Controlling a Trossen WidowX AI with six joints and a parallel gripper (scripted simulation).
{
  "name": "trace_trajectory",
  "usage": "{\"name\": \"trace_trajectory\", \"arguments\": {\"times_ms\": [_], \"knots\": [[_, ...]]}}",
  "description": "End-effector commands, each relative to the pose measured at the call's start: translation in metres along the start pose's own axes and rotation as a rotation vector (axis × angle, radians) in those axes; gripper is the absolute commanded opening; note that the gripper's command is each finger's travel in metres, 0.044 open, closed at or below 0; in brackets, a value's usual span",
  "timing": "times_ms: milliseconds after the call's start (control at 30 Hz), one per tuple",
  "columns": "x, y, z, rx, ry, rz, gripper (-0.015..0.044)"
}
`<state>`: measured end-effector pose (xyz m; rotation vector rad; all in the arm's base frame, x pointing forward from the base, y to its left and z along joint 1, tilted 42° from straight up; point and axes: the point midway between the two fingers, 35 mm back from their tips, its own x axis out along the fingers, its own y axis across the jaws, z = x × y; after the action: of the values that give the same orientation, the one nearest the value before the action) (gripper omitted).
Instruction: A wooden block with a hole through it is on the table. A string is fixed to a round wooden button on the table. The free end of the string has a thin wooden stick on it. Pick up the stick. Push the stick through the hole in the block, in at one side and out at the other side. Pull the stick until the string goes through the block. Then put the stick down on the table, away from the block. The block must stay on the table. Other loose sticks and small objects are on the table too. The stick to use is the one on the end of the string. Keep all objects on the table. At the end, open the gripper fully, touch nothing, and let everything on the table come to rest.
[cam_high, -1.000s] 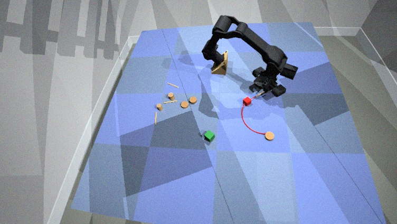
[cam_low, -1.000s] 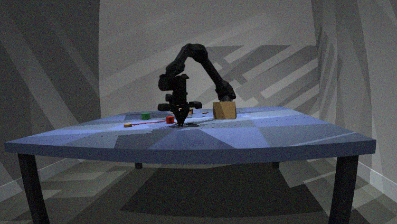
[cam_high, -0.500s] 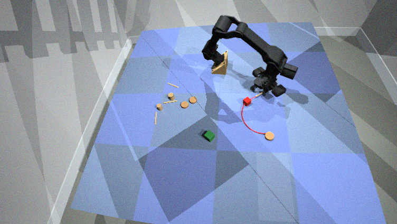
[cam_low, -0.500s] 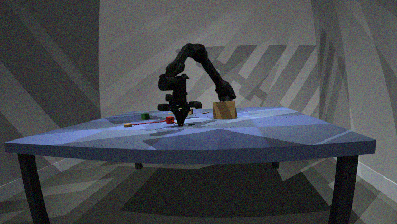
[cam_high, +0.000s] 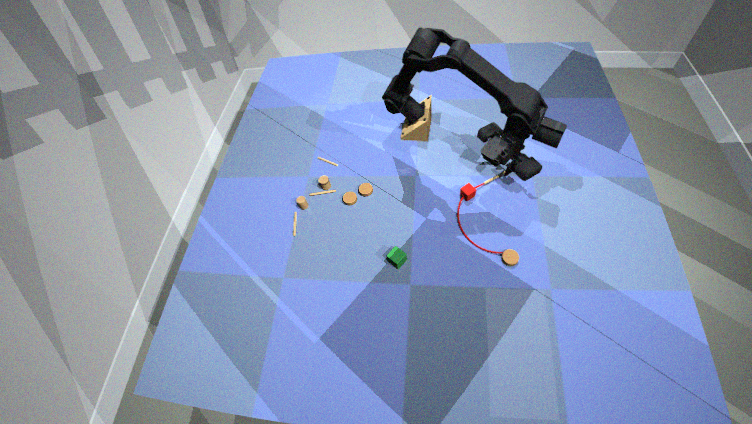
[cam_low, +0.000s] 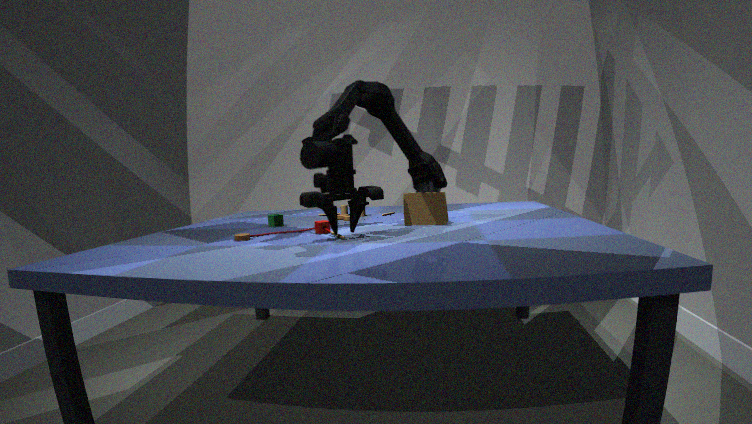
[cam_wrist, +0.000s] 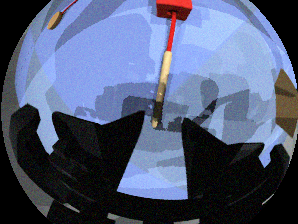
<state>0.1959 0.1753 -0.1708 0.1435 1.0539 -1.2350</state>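
Note:
The red block rests on the table. The red string curves from the round wooden button to one side of the block and shows again, short and straight, at the other side. The hole itself is not visible. The wooden stick is on that string end, beyond the block, low at the table. My gripper is open, its fingertips just above the table on either side of the stick's far end.
A green block stands left of the string in the top view. Farther left are loose sticks, two flat discs and two small cylinders. A wooden wedge is at the arm's base.

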Motion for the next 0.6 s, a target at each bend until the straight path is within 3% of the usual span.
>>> {"name": "trace_trajectory", "arguments": {"times_ms": [0, 167, 367, 467, 567], "knots": [[-0.055, 0.004, 0.001, 0.012, 0.014, 0.034, 0.021], [-0.065, 0.003, 0.002, 0.012, 0.013, 0.036, 0.021], [-0.062, 0.007, 0.001, 0.007, 0.014, 0.055, 0.0368], [-0.082, 0.007, 0.002, 0.009, 0.016, 0.057, 0.044], [-0.092, 0.006, 0.003, 0.01, 0.017, 0.058, 0.044]]}}
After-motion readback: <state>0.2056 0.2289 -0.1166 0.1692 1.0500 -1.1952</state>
